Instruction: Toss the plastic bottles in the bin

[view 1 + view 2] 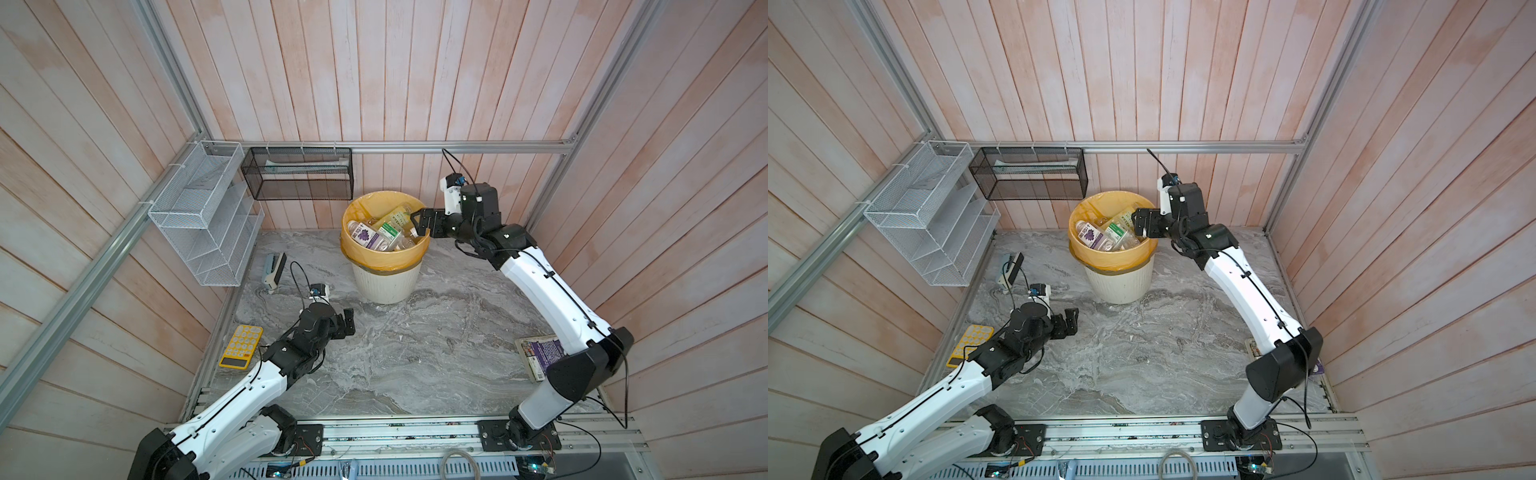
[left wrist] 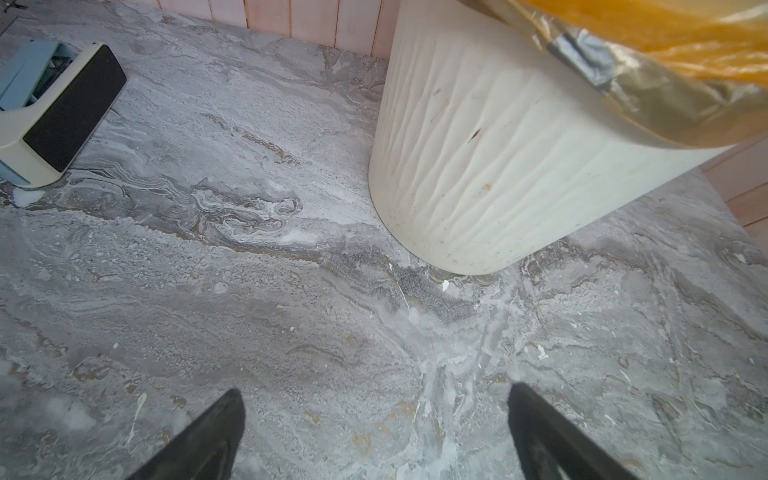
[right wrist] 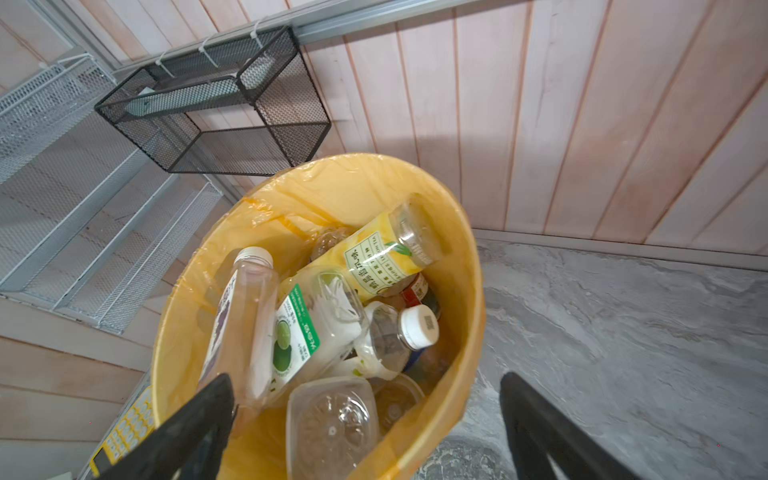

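Right pincer (image 3: pixel 365 380): spread wide, gripping nothing, poised over the right rim of the bin (image 1: pixel 386 282). Left pincer (image 2: pixel 374 392): likewise wide apart and empty, low over bare table (image 1: pixel 415 353), near the bin's foot, not touching it.

Bottles (image 3: pixel 303 332): heaped inside the bin on the yellow liner, lying crosswise on one another. Yellow-label bottle (image 3: pixel 374 262) leaning high against the far wall, purple-label bottle (image 3: pixel 241 316) along one side, white-capped bottle (image 3: pixel 399 332) lower down. No bottle visible on the table in both top views. Only a stapler (image 1: pixel 274 270) and a calculator (image 1: pixel 242 347) at the left edge, plus a flat printed packet (image 1: pixel 540 357) half hidden under the right arm.

Handling, as a judgement: look empty, so very light. Thin clear walls, likely to dent or squirt sideways under a hard squeeze. Smooth and round, so prone to roll and slip. Best taken across the middle of the body, on the label band, for friction and a straight wall, not by the tapering neck or cap. Worth closing gently and lifting level. Heap close to the rim at the back, so any further drop best aimed at the lower near side, to avoid a bounce-out.
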You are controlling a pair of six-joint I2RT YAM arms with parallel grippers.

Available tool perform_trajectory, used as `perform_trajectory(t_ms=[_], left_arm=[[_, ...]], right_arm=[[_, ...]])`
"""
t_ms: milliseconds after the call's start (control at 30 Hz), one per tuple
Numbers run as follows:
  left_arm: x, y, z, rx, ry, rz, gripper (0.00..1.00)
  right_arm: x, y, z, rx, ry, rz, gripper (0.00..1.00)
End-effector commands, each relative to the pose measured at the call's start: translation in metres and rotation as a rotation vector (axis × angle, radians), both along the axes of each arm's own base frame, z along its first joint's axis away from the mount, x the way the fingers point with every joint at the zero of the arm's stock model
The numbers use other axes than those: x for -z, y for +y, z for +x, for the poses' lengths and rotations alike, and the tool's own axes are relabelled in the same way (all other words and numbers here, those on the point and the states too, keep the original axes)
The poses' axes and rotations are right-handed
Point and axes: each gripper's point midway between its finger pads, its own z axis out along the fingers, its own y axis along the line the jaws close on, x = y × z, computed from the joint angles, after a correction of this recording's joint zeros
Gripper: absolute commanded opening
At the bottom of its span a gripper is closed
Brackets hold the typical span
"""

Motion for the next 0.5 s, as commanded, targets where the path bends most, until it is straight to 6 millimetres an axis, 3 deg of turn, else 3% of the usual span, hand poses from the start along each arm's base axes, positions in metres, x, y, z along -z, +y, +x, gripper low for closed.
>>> perform_trajectory(t_ms=[0, 67, 167, 300, 467], left_arm=[[-0.016, 0.004, 0.003, -0.014, -0.038, -0.007, 1.0], [-0.017, 0.008, 0.003, -0.034, -0.047, 0.005, 1.0], [-0.016, 0.02, 0.004, -0.087, -0.077, 0.019, 1.0], [-0.017, 0.039, 0.007, -0.16, -0.128, 0.063, 1.0], [-0.021, 0.065, 0.013, -0.237, -0.198, 0.14, 1.0]], right_arm=[[-0.015, -0.044, -0.009, 0.131, -0.102, 0.0, 1.0], [-0.007, -0.07, -0.019, 0.205, -0.159, -0.033, 1.0], [0.031, -0.111, -0.038, 0.317, -0.218, -0.119, 1.0], [0.092, -0.174, -0.063, 0.474, -0.287, -0.257, 0.99], [0.169, -0.214, -0.089, 0.555, -0.314, -0.263, 0.99]])
